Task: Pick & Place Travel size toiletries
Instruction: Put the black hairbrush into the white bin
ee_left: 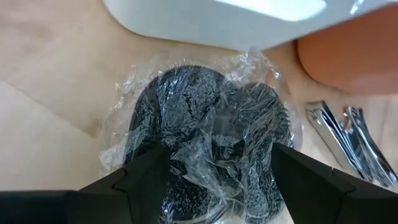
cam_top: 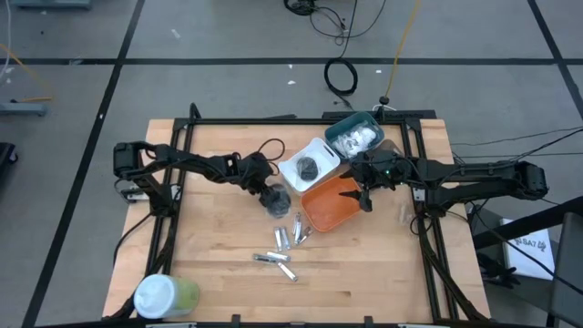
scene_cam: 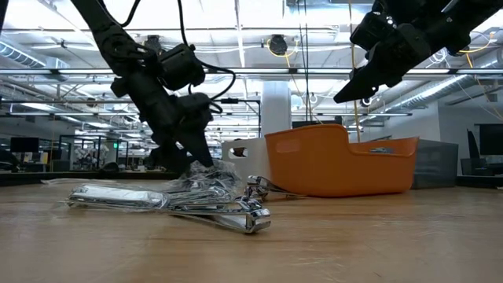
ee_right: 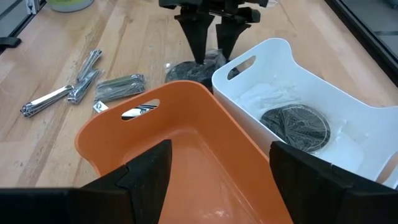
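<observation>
Pick step: left claw [cam_top: 271,194] open astride wrapped disc [ee_left: 208,149], at 7 o'clock from white bin [cam_top: 310,164]. Next: close, lift. Right claw [cam_top: 366,193] open, empty, over orange bin [cam_top: 339,208].

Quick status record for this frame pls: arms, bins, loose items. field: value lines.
left gripper: open, fingers down around the clear-wrapped dark disc on the table beside the white bin
right gripper: open, empty, above the orange bin
orange bin: looks empty
white bin: holds another dark wrapped disc
teal bin: holds white packets
loose items: silver pieces on the table in front of the bins
corner: large white-and-green cylinder
</observation>
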`<state>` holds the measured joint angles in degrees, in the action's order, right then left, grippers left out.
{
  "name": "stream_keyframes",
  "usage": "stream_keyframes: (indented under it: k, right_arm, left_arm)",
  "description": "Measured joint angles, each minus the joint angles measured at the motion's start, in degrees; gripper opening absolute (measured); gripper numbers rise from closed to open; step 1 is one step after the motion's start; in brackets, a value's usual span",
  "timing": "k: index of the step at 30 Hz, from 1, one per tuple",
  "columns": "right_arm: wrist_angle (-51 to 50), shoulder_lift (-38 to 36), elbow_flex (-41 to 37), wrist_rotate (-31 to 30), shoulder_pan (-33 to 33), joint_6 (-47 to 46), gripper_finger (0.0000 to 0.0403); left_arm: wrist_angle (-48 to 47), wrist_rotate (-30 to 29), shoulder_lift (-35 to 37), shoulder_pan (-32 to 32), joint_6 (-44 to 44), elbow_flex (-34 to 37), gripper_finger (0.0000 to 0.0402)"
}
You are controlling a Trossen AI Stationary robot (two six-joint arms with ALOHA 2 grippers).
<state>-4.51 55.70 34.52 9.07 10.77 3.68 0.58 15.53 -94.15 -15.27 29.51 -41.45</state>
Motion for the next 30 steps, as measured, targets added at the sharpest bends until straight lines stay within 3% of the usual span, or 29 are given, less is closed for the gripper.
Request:
stream_keyframes:
  k: [14, 23, 26, 30]
  right_arm:
    - [0.00, 0.00, 0.00, -0.01, 0.01, 0.00, 0.0256]
    - [0.00, 0.00, 0.00, -0.01, 0.02, 0.20, 0.0256]
    - [0.00, 0.00, 0.00, -0.01, 0.02, 0.20, 0.0256]
    - [0.00, 0.00, 0.00, -0.01, 0.00, 0.20, 0.0256]
  left_arm:
    - [3.21, 7.97, -0.02, 2.31, -2.55, 0.02, 0.0273]
    - [2.09, 5.00, -0.02, 4.34, -6.30, 0.02, 0.0269]
    - [2.03, 4.33, -0.04, 4.81, -6.73, 0.04, 0.0244]
    - [2.01, 4.26, -0.04, 4.92, -6.77, 0.04, 0.0181]
